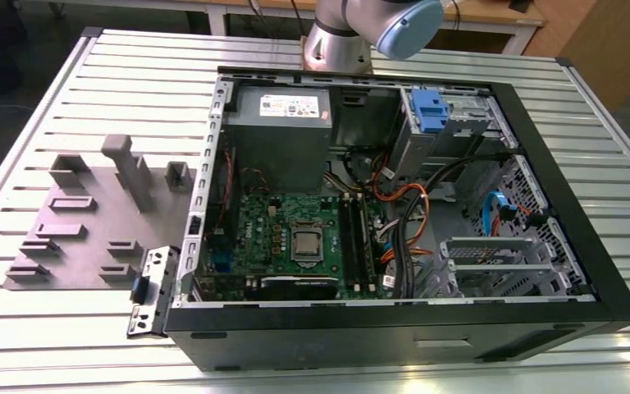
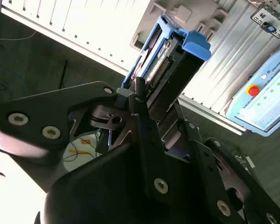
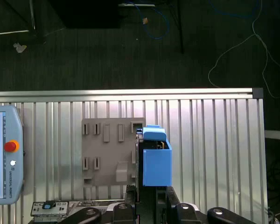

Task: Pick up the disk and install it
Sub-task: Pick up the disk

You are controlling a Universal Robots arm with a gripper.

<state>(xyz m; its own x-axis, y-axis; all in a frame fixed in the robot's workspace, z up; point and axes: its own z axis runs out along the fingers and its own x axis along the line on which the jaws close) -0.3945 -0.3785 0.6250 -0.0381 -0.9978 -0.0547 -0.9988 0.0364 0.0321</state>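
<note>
My gripper (image 2: 154, 100) is shut on the disk (image 2: 170, 53), a silver-grey drive in a blue plastic carrier, gripping it by its lower end. In the first wrist view the disk (image 3: 156, 161) stands on edge between the dark fingers (image 3: 139, 193), held high above the slatted table beside a grey fixture plate (image 3: 109, 149). The open computer case (image 1: 403, 213) lies on its side in the exterior view, with the motherboard (image 1: 293, 238) and metal drive bays (image 1: 495, 263) exposed.
A blue bracket (image 1: 430, 111) sits in the case's upper bay, next to a grey power supply (image 1: 282, 107). The grey fixture plate (image 1: 85, 222) lies on the exterior view's left. The arm's base (image 1: 343, 37) stands behind the case. A teach pendant (image 3: 4, 158) rests on the table.
</note>
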